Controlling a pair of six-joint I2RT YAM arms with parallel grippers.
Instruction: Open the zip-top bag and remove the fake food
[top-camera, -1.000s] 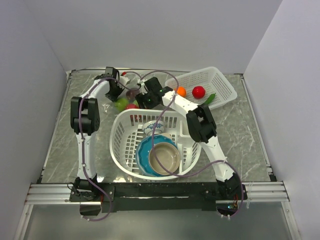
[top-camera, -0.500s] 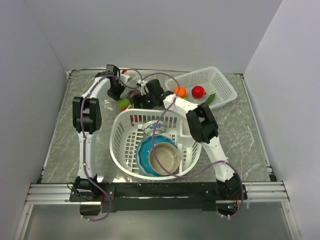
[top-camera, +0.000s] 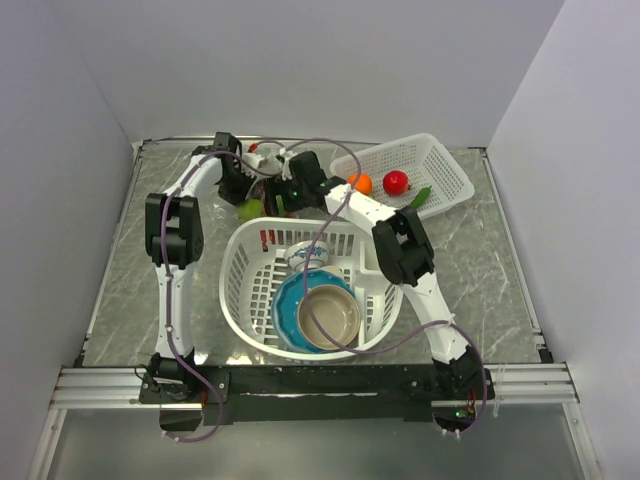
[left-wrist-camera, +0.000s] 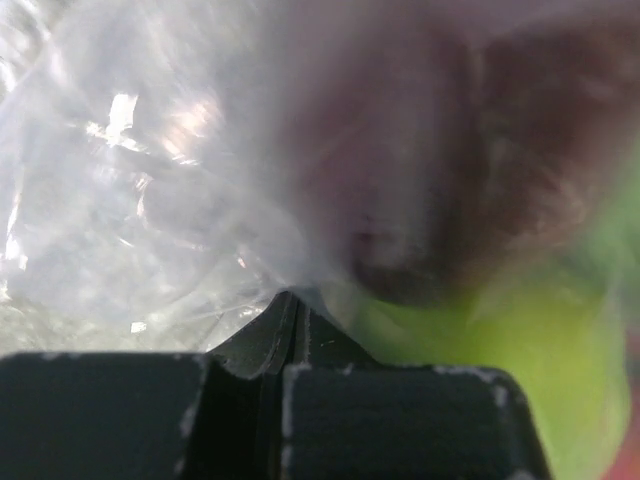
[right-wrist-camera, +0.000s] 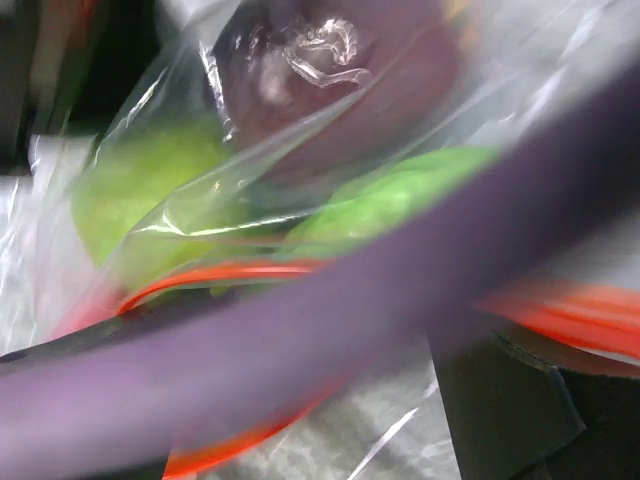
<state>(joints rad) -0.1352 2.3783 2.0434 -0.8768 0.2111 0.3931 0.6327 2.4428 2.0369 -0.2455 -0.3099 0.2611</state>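
Far back on the counter (top-camera: 120, 270), between the two arms: the zip-top bag (left-wrist-camera: 130, 200), clear and crumpled. Pinched at a fold of film by the left claw (left-wrist-camera: 290, 312), fingers pressed together on the plastic. Right claw (top-camera: 287, 188) close against the bag's other side; spread wide, with a purple cable (right-wrist-camera: 300, 330) blurring across that wrist view. Inside the bag, seen through the film: fake food (right-wrist-camera: 340, 90), one dark maroon piece above lime-green ones, the red-orange zip strip (right-wrist-camera: 230, 272) curving below. Just beyond the round white basket (top-camera: 228, 290), a lime-green piece (top-camera: 250, 209); in or out of the bag, cannot tell. In the mesh tray (top-camera: 440, 165) to the right: an orange fruit (top-camera: 361, 183), a red fruit (top-camera: 397, 182), a green pepper (top-camera: 422, 195).
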